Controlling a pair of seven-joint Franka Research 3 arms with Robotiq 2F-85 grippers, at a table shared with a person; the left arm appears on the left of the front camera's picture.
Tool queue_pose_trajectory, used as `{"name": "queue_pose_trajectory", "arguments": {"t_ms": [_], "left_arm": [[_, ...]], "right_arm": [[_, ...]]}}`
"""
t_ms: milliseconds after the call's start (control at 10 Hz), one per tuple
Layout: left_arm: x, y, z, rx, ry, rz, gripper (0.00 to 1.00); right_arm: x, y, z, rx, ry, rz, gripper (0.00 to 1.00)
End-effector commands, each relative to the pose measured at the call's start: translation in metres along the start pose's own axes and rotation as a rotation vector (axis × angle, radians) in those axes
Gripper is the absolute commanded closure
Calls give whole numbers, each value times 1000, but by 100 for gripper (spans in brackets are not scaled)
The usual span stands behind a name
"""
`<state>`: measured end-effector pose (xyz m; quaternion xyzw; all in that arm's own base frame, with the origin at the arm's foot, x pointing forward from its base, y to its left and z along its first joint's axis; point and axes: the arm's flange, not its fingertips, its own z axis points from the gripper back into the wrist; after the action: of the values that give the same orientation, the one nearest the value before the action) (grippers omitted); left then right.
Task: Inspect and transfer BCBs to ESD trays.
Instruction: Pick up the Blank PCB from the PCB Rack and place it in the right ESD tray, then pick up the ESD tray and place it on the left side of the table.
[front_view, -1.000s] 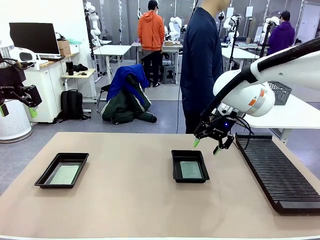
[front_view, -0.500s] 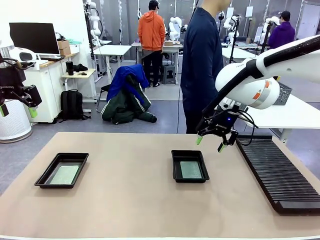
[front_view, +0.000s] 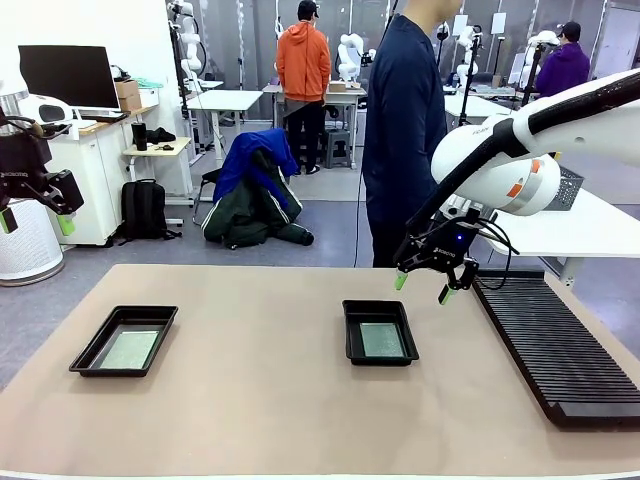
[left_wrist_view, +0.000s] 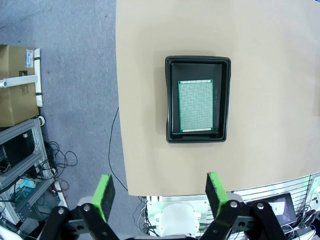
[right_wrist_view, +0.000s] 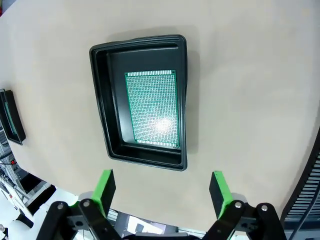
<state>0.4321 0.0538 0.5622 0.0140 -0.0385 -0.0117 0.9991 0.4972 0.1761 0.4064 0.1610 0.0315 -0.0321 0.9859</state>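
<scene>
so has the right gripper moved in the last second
Yes. The right gripper has risen and shifted toward the black slotted rack, away from the centre ESD tray.

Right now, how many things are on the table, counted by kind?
Trays: 2, left and middle.
Boards: 2, one in the left tray, one in the middle tray.
Rack: 1, at the right edge.
Total: 5.
</scene>
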Motion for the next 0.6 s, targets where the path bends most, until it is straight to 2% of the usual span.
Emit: {"name": "queue_pose_trajectory", "arguments": {"t_ms": [0,500], "left_arm": [[-1,0,-1,1,0,2,3],[-1,0,-1,1,0,2,3]], "right_arm": [[0,0,-1,7,-2,-3,0],[0,0,-1,7,-2,-3,0]]}}
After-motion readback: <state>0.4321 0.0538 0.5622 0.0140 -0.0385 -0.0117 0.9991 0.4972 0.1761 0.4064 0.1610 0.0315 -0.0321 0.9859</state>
